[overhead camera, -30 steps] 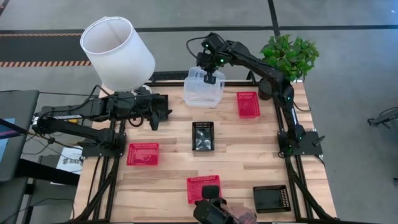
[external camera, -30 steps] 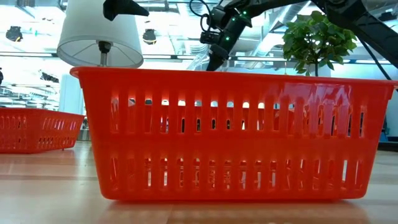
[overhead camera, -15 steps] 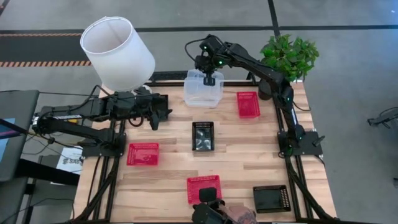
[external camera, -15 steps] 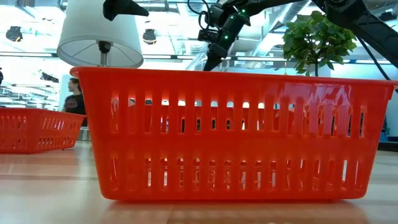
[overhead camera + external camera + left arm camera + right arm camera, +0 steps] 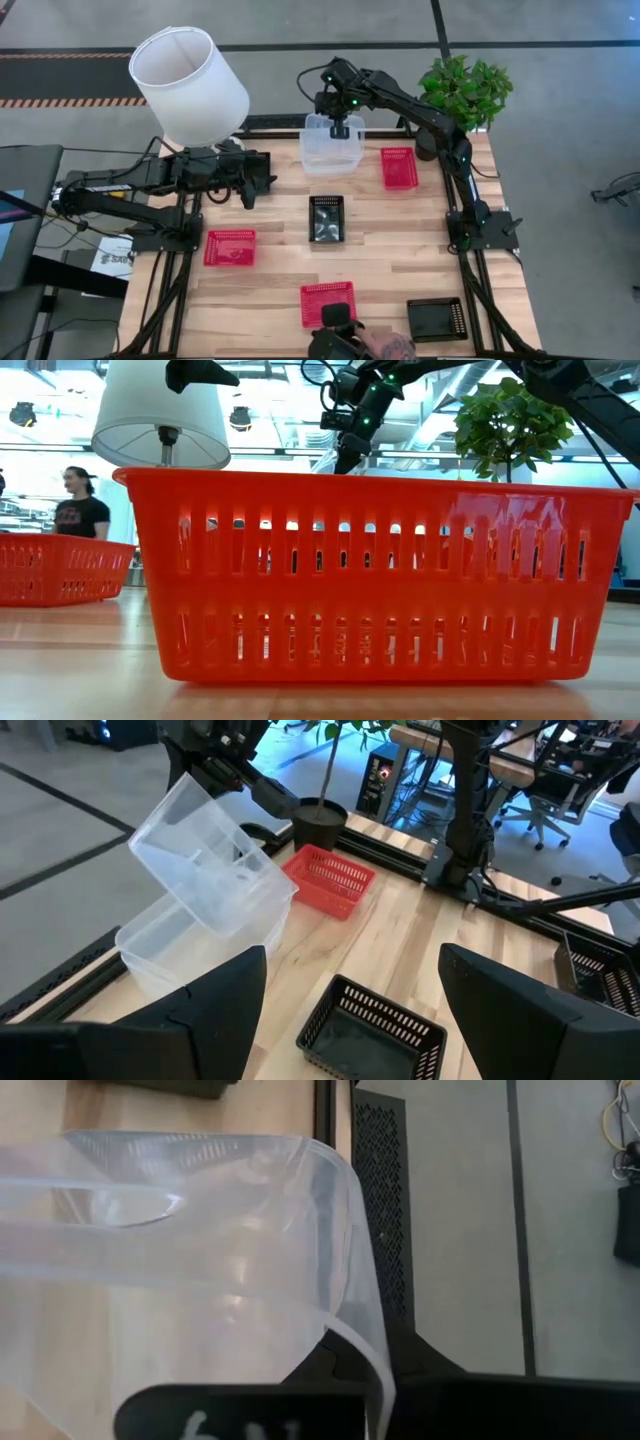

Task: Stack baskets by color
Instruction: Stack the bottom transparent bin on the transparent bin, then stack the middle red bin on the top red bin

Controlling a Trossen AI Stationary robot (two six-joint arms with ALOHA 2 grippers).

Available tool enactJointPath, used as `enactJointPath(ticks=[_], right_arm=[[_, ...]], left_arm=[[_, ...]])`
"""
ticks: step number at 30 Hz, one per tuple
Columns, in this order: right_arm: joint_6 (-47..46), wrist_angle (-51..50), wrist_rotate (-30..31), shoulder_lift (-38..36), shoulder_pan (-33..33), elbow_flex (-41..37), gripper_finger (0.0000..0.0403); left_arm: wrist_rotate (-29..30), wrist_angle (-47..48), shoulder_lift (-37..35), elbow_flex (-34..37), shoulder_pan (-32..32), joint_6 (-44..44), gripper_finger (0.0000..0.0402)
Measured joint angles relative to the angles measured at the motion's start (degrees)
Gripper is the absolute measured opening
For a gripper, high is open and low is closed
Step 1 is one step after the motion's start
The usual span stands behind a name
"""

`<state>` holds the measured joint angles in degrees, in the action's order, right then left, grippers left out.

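Note:
My right gripper (image 5: pixel 340 125) is shut on a clear basket (image 5: pixel 210 850) at the table's far edge and holds it tilted over another clear basket (image 5: pixel 170 945) that lies on the table. Red baskets sit at the far right (image 5: pixel 399 167), the left (image 5: pixel 230 247) and the near middle (image 5: pixel 327 302). One black basket (image 5: pixel 326 218) lies at the centre, another (image 5: pixel 436 318) at the near right. My left gripper (image 5: pixel 268 180) hovers open over the table's left side, with nothing between its fingers (image 5: pixel 350 960). My right gripper pinches the clear basket's upper wall at the rim (image 5: pixel 370 1370), one finger inside and one outside. It comes slanting down from the far side. The basket hangs tilted, its low end (image 5: pixel 275 890) down in the clear basket below; whether the two touch I cannot tell.
A white lamp shade (image 5: pixel 190 80) stands over the far left corner and a green plant (image 5: pixel 462 88) at the far right. In the low view the near red basket (image 5: pixel 370 575) fills the picture. A person (image 5: pixel 80 510) stands in the room behind.
My right gripper has rolled a little and swung the held clear basket slightly toward the table's right, so that it lies squarer over the basket below. A person has walked into the background of the low view.

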<state>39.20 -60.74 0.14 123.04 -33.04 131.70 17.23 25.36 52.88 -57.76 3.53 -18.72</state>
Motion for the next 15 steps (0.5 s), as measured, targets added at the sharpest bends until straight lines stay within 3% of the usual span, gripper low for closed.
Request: enactJointPath(ticks=[15], right_arm=[[1.0, -1.6, -0.2, 0.0, -0.1, 0.0, 0.0134]], left_arm=[[-0.3, 0.0, 0.0, 0.0, 0.0, -1.0, 0.0283]])
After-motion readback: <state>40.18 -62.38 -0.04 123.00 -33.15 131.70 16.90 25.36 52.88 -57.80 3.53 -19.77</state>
